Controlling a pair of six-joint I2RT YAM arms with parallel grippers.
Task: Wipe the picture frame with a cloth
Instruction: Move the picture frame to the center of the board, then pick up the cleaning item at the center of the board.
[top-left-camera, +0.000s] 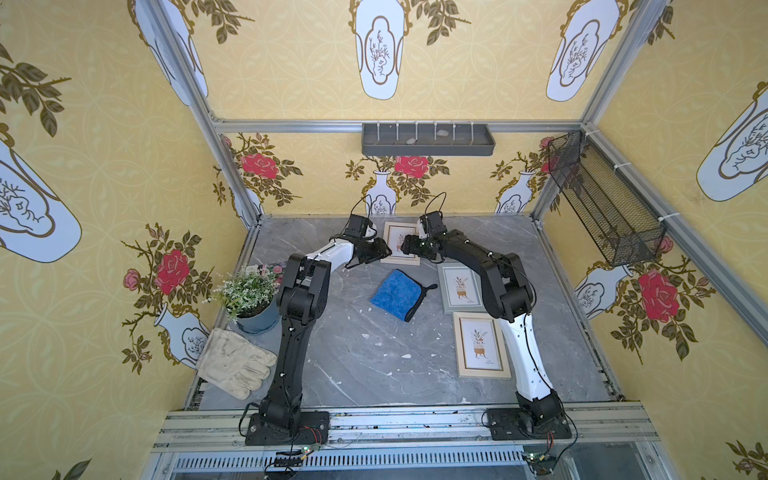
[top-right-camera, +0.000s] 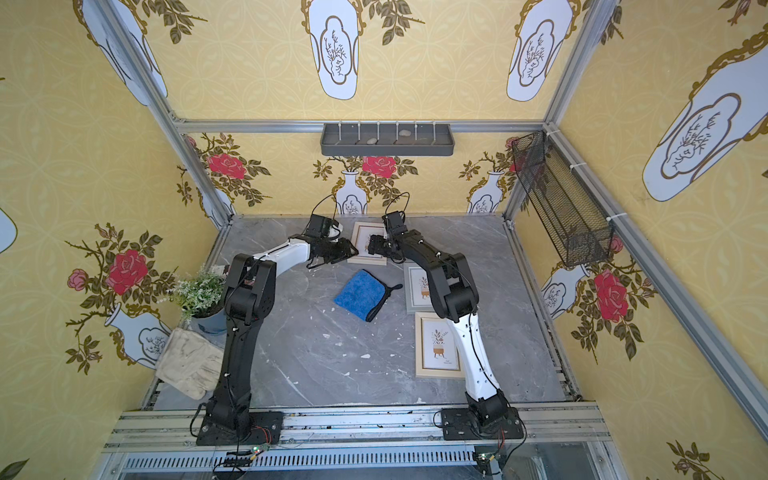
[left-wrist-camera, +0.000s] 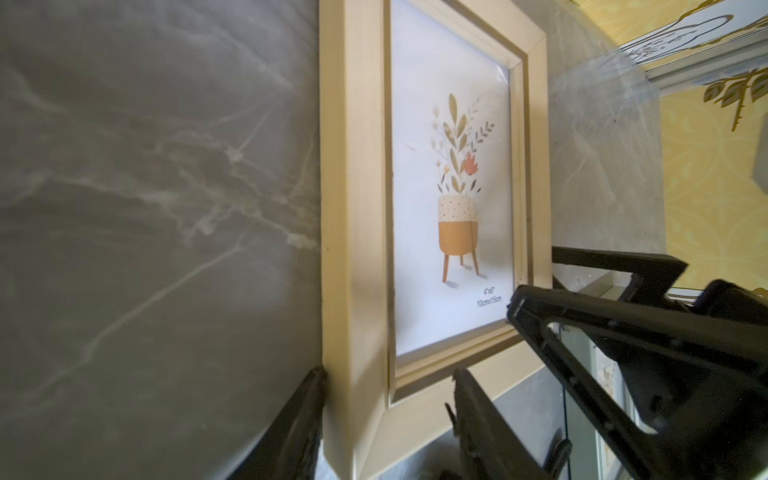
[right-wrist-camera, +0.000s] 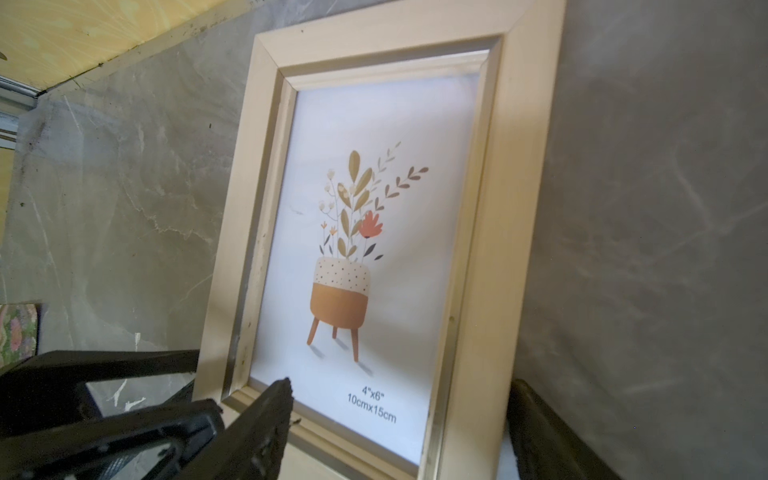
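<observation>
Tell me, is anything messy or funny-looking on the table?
Yes. Little white chips lie scattered over the grey table, like crumbs. The blue cloth lies crooked with nothing touching it, and the off-white glove sticks out past the table's left edge.

The cloth (top-left-camera: 397, 294) lies centrally, the far picture frame (top-left-camera: 400, 232) behind it. The middle frame (top-left-camera: 459, 289) and near frame (top-left-camera: 480, 345) lie to its right, potted plant (top-left-camera: 249, 297) and work glove (top-left-camera: 235, 361) left.

Plush microfibre cloth (top-left-camera: 395, 293), pale wooden frame (left-wrist-camera: 353, 208), matt marbled tabletop (top-left-camera: 365, 357)
</observation>
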